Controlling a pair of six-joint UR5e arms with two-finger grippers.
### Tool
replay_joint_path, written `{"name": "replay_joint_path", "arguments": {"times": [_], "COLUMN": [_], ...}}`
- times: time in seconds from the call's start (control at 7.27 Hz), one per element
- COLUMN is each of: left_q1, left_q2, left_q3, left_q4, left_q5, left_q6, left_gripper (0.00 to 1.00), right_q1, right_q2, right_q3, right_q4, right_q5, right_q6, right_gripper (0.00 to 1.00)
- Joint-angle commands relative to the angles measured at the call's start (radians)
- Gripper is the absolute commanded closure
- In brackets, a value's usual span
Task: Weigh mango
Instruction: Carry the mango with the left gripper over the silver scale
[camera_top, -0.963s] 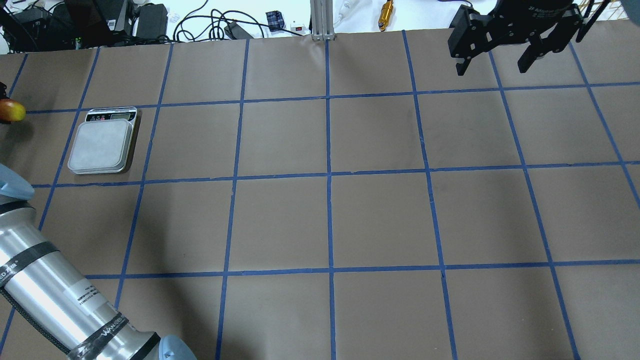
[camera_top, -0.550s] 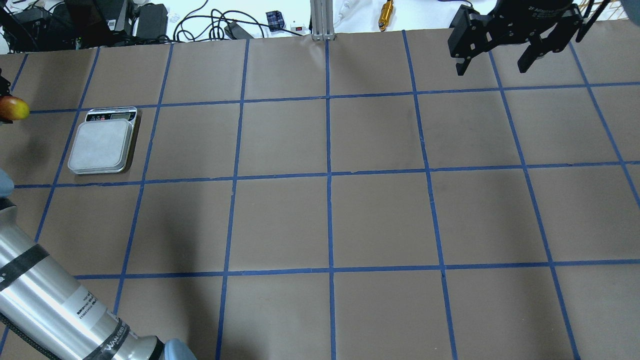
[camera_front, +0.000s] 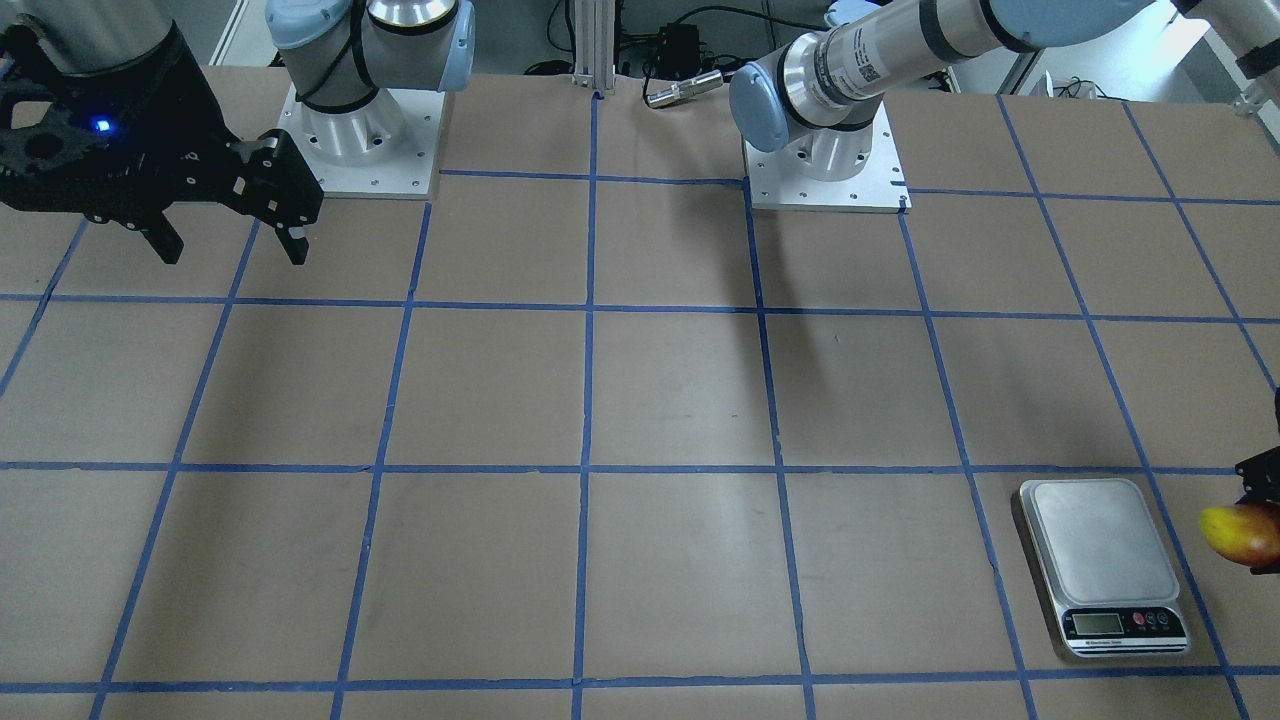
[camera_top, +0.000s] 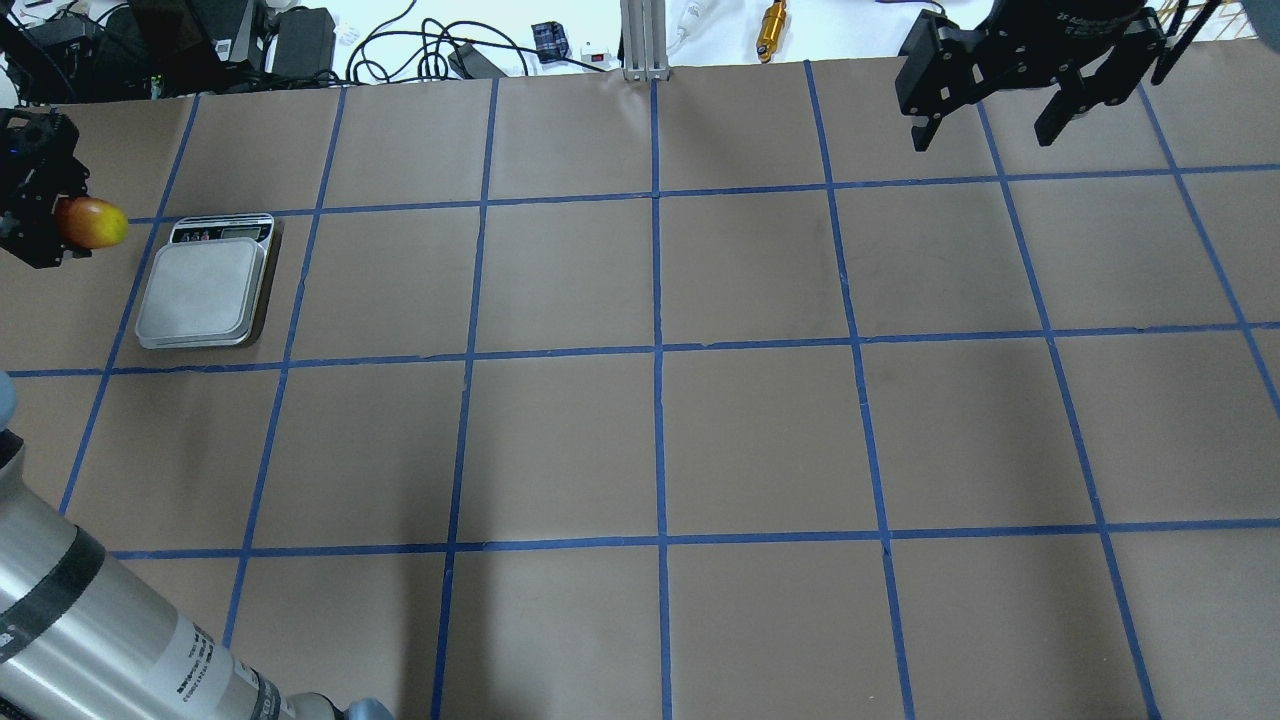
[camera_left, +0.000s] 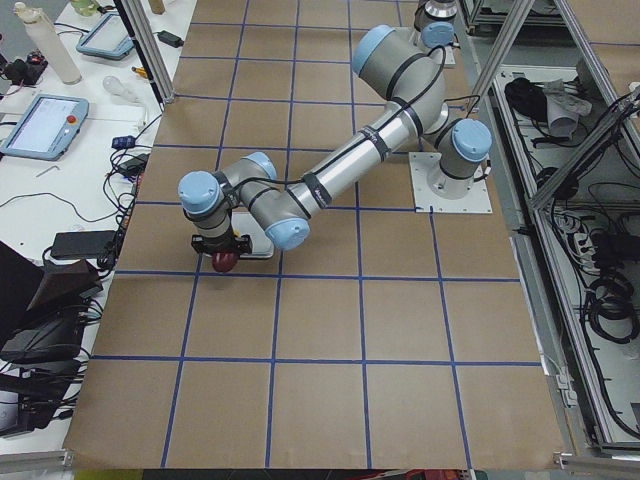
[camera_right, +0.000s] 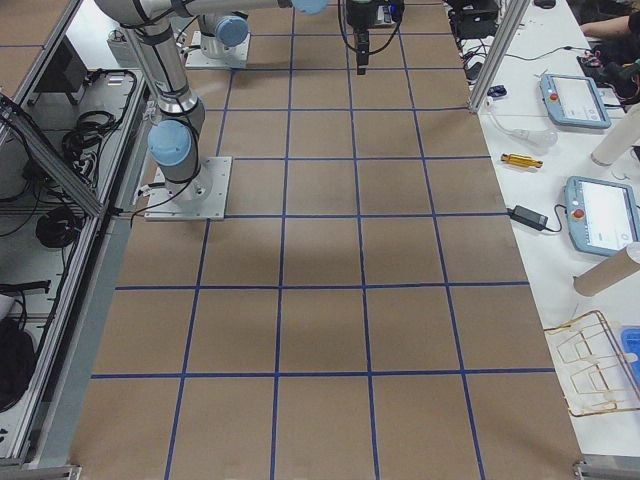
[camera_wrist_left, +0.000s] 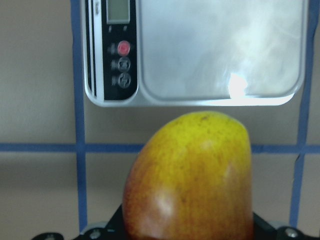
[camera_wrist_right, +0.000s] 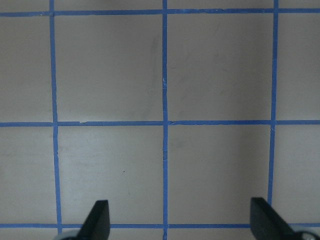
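Note:
The mango (camera_top: 91, 222), yellow at one end and red-orange at the other, is held in my left gripper (camera_top: 45, 215), which is shut on it above the table just left of the scale (camera_top: 205, 290). The mango fills the left wrist view (camera_wrist_left: 192, 180), with the scale's steel plate (camera_wrist_left: 220, 50) and display ahead of it. In the front view the mango (camera_front: 1240, 533) hangs at the right edge beside the scale (camera_front: 1103, 565). The scale's plate is bare. My right gripper (camera_top: 990, 125) is open and empty at the far right, high above the table; its fingertips (camera_wrist_right: 97, 220) show spread in its wrist view.
Brown paper with a blue tape grid (camera_top: 660, 350) covers the table. Cables, boxes and a brass tool (camera_top: 772, 28) lie beyond the far edge. The two arm bases (camera_front: 825, 160) stand at the robot's side.
My left gripper has moved right with the mango, from the view's left edge toward the scale. The right gripper has not moved.

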Motion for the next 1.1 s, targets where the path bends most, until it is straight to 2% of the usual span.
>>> {"name": "replay_joint_path", "arguments": {"times": [0.0,0.28,0.55,0.96], "left_q1": [-0.071,-0.073,-0.071,-0.071], "left_q2": [0.046,0.043,0.026,0.023], "left_q3": [-0.127,-0.242,-0.255,-0.273], "left_q4": [0.131,0.29,0.289,0.29], "left_q5": [0.002,-0.001,-0.002,-0.001], "left_q6": [-0.057,-0.048,-0.046,-0.028], "left_gripper": [0.9,0.9,0.9,0.84], "right_q1": [0.0,0.0,0.0,0.0], "right_q2": [0.0,0.0,0.0,-0.001], "right_q3": [0.0,0.0,0.0,0.0], "right_q4": [0.0,0.0,0.0,0.0], "right_q5": [0.0,0.0,-0.002,0.0], "right_q6": [0.0,0.0,0.0,0.0], "right_gripper": [0.0,0.0,0.0,0.0]}}
